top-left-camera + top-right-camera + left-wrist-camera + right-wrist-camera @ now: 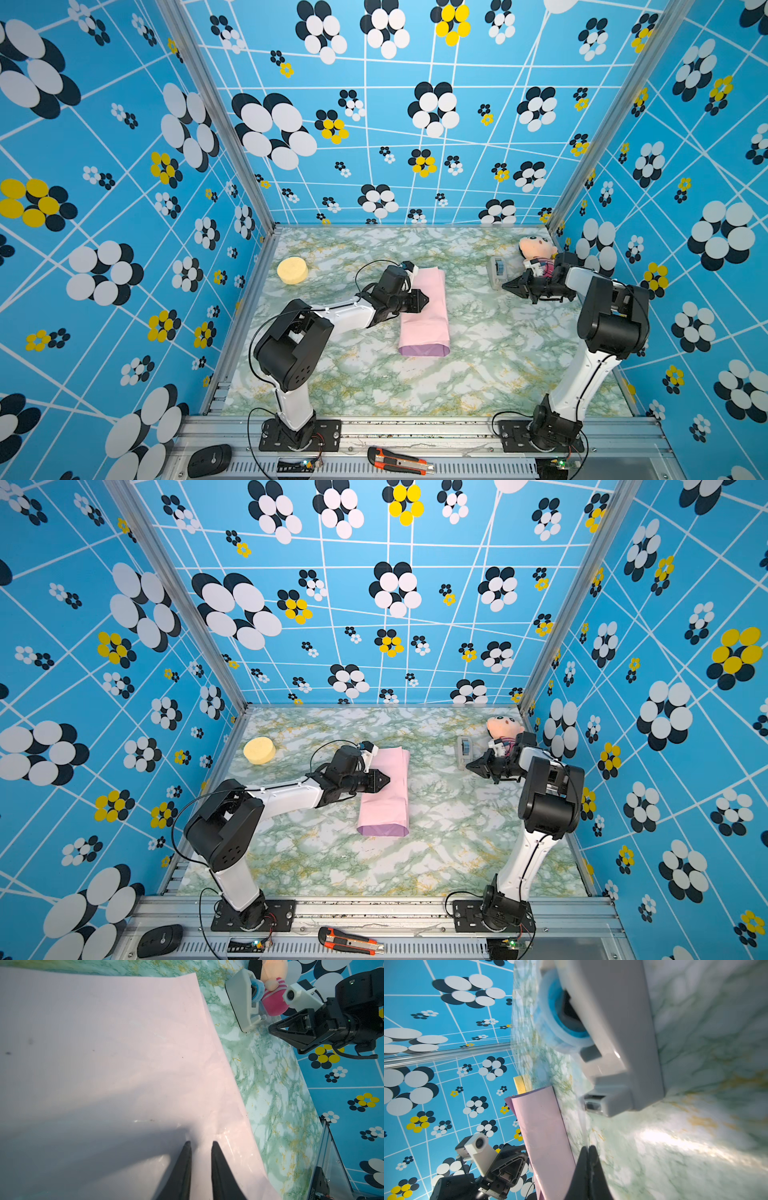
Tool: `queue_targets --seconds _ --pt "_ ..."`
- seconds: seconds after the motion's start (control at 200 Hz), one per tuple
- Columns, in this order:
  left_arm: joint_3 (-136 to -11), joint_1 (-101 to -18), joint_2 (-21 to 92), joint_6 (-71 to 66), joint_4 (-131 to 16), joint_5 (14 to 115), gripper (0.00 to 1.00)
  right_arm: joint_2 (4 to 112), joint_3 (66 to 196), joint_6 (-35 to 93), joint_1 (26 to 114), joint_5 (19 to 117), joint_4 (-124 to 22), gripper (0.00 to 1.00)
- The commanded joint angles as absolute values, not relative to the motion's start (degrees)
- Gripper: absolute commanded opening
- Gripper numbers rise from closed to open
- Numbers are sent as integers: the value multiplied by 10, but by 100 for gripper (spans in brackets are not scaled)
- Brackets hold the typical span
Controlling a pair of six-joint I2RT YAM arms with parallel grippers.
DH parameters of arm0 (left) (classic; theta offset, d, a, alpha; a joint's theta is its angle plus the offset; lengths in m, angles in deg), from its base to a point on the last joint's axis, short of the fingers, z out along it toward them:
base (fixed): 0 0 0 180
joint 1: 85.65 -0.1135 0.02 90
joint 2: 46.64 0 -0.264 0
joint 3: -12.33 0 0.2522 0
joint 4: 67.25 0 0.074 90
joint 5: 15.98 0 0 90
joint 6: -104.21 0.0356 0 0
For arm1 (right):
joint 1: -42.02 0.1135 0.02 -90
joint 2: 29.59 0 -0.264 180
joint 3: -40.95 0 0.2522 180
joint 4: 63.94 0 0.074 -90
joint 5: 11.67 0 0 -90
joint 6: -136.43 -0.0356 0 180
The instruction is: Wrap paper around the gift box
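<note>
The paper [424, 316] [384, 796] lies mid-table folded into a long bundle, pale pink side up, with a lilac end [424, 350] toward the front. The gift box is hidden, no part of it showing. My left gripper [426, 300] [388, 780] is over the bundle's left half. In the left wrist view its fingertips [201, 1142] stand a narrow gap apart right at the pink sheet [104, 1053], nothing between them. My right gripper [505, 286] [468, 766] [588, 1148] is shut on the end of a clear strip of tape, low over the table beside the tape dispenser, apart from the paper [544, 1130].
A grey tape dispenser [497, 270] [618, 1032] and a plush doll [536, 251] sit at the back right by the right wrist. A yellow round sponge [293, 270] lies back left. A box cutter [399, 460] and a black mouse [209, 460] rest on the front rail.
</note>
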State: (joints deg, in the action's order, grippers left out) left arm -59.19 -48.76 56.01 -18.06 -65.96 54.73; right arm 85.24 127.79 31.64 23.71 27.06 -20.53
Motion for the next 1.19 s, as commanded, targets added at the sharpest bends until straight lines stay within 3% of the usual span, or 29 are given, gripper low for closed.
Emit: queue_targets --seconds 0.0,1.19 --pt "-565 -489 570 -172 -585 583 22 846 1260 330 234 296 -178 0" --pt "-570 -485 569 -169 -581 584 21 820 1266 356 289 554 -92 0"
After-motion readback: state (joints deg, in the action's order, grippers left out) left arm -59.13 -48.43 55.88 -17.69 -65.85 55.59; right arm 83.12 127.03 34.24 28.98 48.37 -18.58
